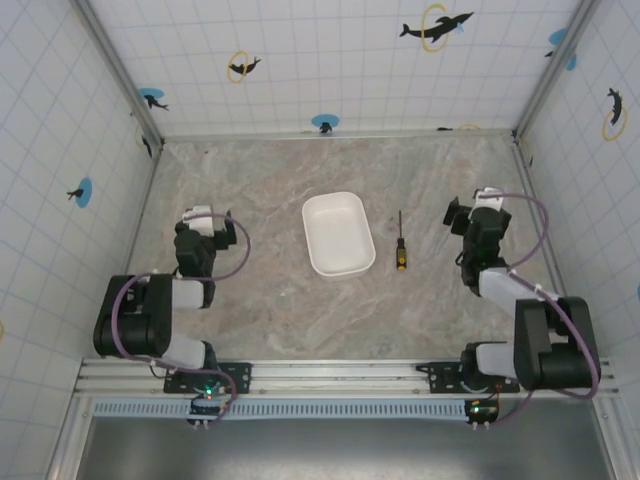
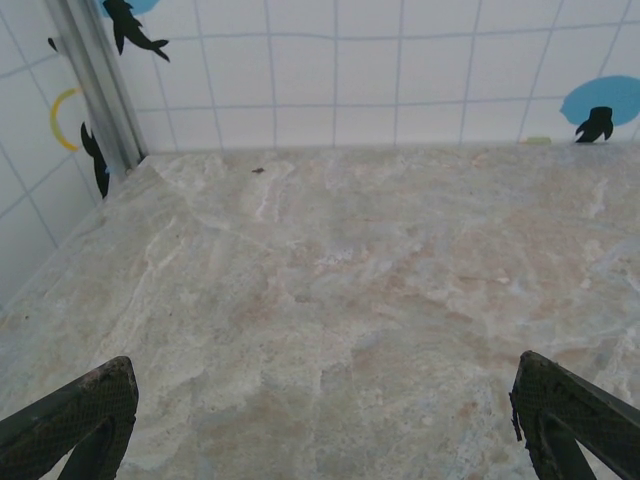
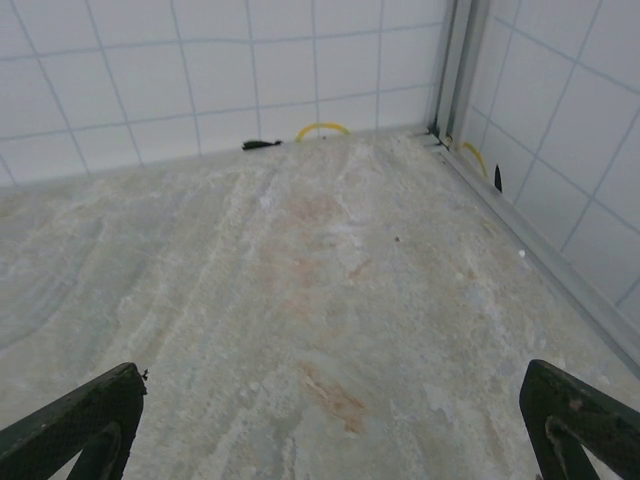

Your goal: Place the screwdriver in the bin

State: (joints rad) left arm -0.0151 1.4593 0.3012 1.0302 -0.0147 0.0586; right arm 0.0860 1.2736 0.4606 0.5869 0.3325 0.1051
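The white bin (image 1: pixel 339 234) sits in the middle of the marbled table, with nothing in it. Just to its right lies the screwdriver (image 1: pixel 400 243), its thin dark shaft pointing away and its black-and-yellow handle toward the arms. My left gripper (image 1: pixel 203 222) is moving above the table, well left of the bin; in the left wrist view its fingertips (image 2: pixel 75 415) stand wide apart over bare table, open. My right gripper (image 1: pixel 480 212) is right of the screwdriver, clear of it; in the right wrist view its fingertips (image 3: pixel 80 415) are also spread, open, holding nothing.
Tiled walls with dolphin stickers close in the table on the left, back and right. Metal corner posts (image 2: pixel 95 85) (image 3: pixel 460 65) stand at the back corners. A rail (image 1: pixel 330 378) runs along the near edge by the arm bases.
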